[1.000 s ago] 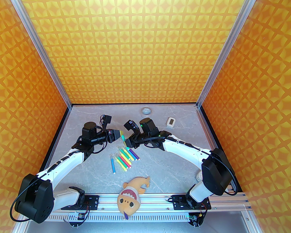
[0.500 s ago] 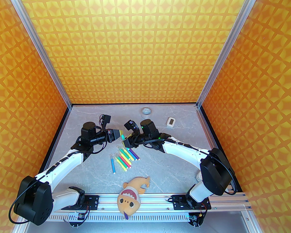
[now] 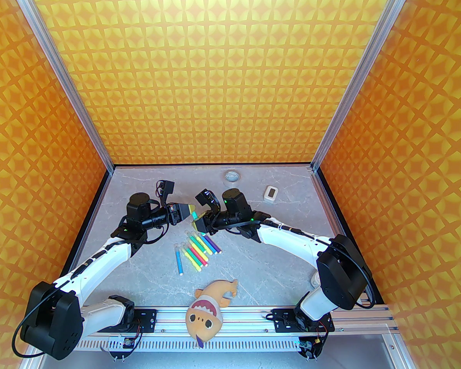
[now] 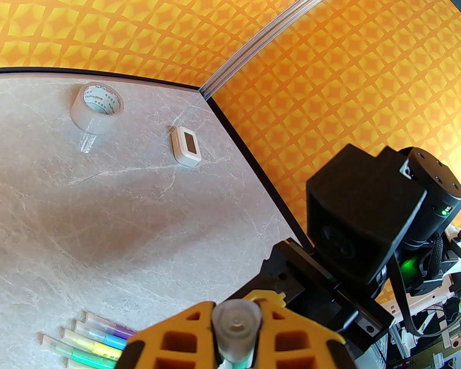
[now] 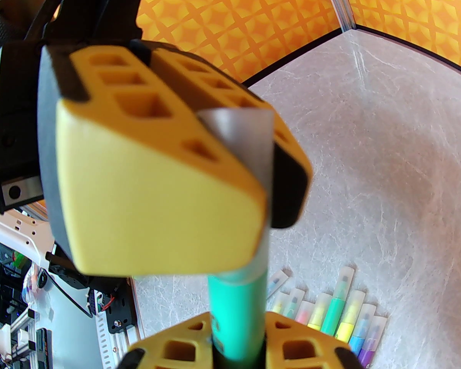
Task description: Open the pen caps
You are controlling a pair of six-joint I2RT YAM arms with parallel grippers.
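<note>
A teal pen (image 5: 236, 306) is held in the air between both grippers, above the row of pens (image 3: 196, 250) on the table. My left gripper (image 3: 190, 210) is shut on its translucent pen cap (image 4: 236, 323), whose end sticks out past the yellow fingers (image 5: 157, 206). My right gripper (image 5: 236, 346) is shut on the teal barrel just below the cap. Several more coloured pens lie side by side, their whitish pen caps (image 5: 292, 302) on and pointing to the far left.
A roll of clear tape (image 3: 231, 176) and a small white device (image 3: 271, 193) sit near the back wall. A plush shark toy (image 3: 209, 308) lies at the near edge between the arm bases. Orange walls enclose the table on three sides.
My right gripper has stayed close to the left gripper and is closed on the teal barrel. The left arm has drifted slightly left, still gripping the cap.
</note>
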